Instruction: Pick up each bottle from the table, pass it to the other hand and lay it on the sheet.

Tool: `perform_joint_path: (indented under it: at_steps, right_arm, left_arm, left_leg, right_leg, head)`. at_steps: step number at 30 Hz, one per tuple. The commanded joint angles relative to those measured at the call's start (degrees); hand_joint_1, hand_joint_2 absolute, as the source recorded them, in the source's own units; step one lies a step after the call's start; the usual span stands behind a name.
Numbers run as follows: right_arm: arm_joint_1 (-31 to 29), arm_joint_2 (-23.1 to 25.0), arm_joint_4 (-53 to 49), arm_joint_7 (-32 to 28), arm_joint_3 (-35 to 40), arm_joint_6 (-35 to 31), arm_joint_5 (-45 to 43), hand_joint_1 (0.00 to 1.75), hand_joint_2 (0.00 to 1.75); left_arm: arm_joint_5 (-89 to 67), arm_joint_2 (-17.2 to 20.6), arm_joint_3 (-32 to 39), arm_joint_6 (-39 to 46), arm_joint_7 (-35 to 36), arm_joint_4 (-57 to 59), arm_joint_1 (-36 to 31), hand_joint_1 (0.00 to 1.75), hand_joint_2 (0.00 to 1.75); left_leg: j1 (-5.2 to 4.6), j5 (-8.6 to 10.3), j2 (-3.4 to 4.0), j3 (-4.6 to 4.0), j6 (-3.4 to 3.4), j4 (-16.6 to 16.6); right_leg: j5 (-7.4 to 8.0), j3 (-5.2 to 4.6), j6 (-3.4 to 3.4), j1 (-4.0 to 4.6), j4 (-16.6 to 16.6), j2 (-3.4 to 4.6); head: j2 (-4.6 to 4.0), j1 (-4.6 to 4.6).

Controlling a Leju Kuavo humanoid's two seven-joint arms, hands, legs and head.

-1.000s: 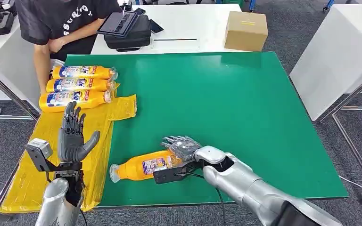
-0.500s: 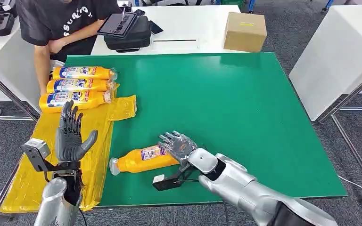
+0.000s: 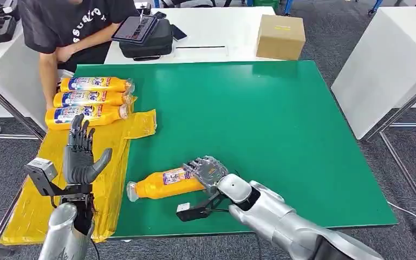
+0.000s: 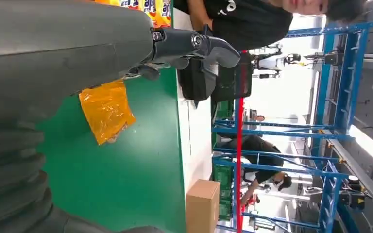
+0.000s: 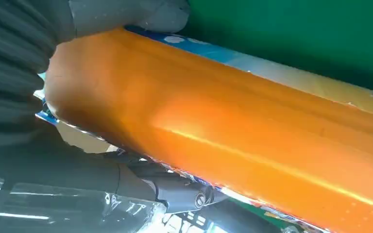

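bottle (image 3: 165,183) lies on the green table (image 3: 281,130), long axis pointing with its cap toward the yellow sheet (image 3: 111,179); right hand (image 3: 208,170) grips its base end, while left hand (image 3: 81,154) waits open-fingered above the sheet.

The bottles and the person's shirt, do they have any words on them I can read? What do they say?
"Tide": probably, in big letters on the blue label of the three bottles on the sheet; the small print is too blurred.
Bottle in the right hand: label too small to read.
Black shirt: white letters, partly hidden, something like "SSU...OT"; not readable for sure.
Cardboard box: yellow label, unreadable.
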Motion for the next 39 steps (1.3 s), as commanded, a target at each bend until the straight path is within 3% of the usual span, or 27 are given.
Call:
perform_joint_path:
  at_steps: [1,12,15,18,20,24,29,34,36,37,38,39]
  right_arm:
    - [1.9,0.1,3.6,-0.2,-0.4,0.5,0.1,1.75,1.75]
    - [1.9,-0.6,0.5,1.1,-4.7,-3.9,-0.1,1.75,1.75]
    - [2.7,-2.2,-4.8,2.5,-10.3,-11.2,-1.2,1.75,1.75]
    - [3.5,-3.8,-10.7,2.9,-13.9,-10.4,-0.3,1.75,1.75]
    - [6.2,-4.2,-15.9,3.6,-19.4,-17.7,0.5,1.75,1.75]
    - [12.8,-5.2,-26.9,3.9,-30.5,-22.8,2.1,1.75,1.75]
    - [17.2,-2.7,-27.2,0.8,-39.9,-26.6,2.1,1.75,1.75]
    - [17.4,-1.0,-26.8,0.3,-42.6,-29.2,1.8,1.75,1.75]
    - [18.5,-0.1,-26.5,-3.0,-44.9,-30.9,-2.6,1.75,1.75]
    - [18.7,0.9,-25.3,-7.4,-46.6,-28.4,-10.3,1.75,1.75]
    - [18.6,0.9,-24.7,-7.9,-46.8,-28.3,-10.7,1.75,1.75]
    - [18.4,2.2,-23.4,-13.4,-48.4,-21.1,-20.9,1.75,1.75]
  left_arm:
    - [0.0,0.4,0.3,0.0,0.1,4.3,-2.7,0.0,1.75]
    - [0.0,0.3,0.5,0.1,0.4,3.6,-2.6,0.0,1.75]
    - [0.1,0.3,0.8,0.3,0.5,2.2,-1.4,0.0,1.75]
    - [0.2,0.1,1.2,0.4,0.8,1.0,-0.5,0.0,1.75]
    - [0.2,0.1,1.1,0.4,1.1,0.5,0.0,0.0,1.75]
    - [0.2,-0.2,0.2,0.5,1.3,-0.7,0.2,0.0,1.75]
    - [0.2,0.0,-0.7,0.7,1.4,-2.4,1.5,0.0,1.75]
    - [0.1,0.3,-1.0,0.7,1.9,-2.5,0.8,0.0,1.75]
    - [0.2,0.2,-1.4,0.6,2.2,-2.8,0.8,0.0,1.75]
    - [1.1,0.3,-2.0,-0.2,2.8,-3.0,0.9,0.0,1.75]
    - [1.1,0.3,-2.1,-0.2,2.8,-3.1,1.0,0.0,1.75]
    - [1.5,0.8,-3.0,-1.5,3.4,-3.4,1.0,0.0,1.75]
  left_leg:
    - [0.07,0.02,-0.16,0.06,-0.08,-0.1]
    - [0.03,0.02,-0.09,-0.1,-0.06,0.0]
    - [0.02,0.01,-0.12,-0.13,-0.04,0.0]
    - [-0.01,-0.01,-0.08,-0.31,-0.03,0.1]
    - [0.0,0.0,-0.05,-0.49,-0.03,0.1]
    - [0.02,0.02,-0.22,-0.57,-0.03,0.1]
    - [0.03,0.02,-0.32,-0.68,-0.02,0.0]
    - [0.03,0.0,-0.23,-0.78,-0.05,0.1]
    - [0.02,0.03,-0.21,-0.82,-0.04,0.0]
    - [0.06,-0.02,-0.2,-0.73,-0.08,0.1]
    - [0.04,0.02,-0.22,-0.8,-0.05,0.0]
    - [0.02,0.03,-0.23,-0.81,-0.04,0.0]
  right_leg:
    - [-0.02,0.16,-0.24,0.1,-0.1,-0.24]
    - [-0.01,-0.01,-0.17,0.05,0.0,-0.14]
    - [-0.03,-0.02,-0.14,0.04,0.0,-0.15]
    - [-0.03,-0.16,-0.15,0.02,0.0,-0.1]
    - [-0.02,-0.31,-0.17,0.03,0.1,-0.07]
    - [-0.06,-0.35,-0.14,0.05,0.0,-0.23]
    - [-0.06,-0.43,-0.13,0.06,0.0,-0.27]
    - [-0.06,-0.54,-0.21,0.06,0.0,-0.22]
    - [-0.03,-0.6,-0.15,0.04,0.0,-0.17]
    - [-0.07,-0.5,-0.26,0.1,0.0,-0.19]
    - [-0.03,-0.58,-0.16,0.07,0.0,-0.17]
    - [-0.04,-0.61,-0.14,0.05,0.0,-0.17]
  head:
    - [0.0,0.0]
    - [0.0,0.02]
    - [0.0,0.02]
    - [0.0,0.02]
    - [0.0,0.02]
    - [0.02,0.04]
    - [0.02,0.02]
    - [0.02,0.02]
    - [0.0,0.02]
    - [0.0,0.02]
    - [0.02,0.02]
    - [0.0,0.04]
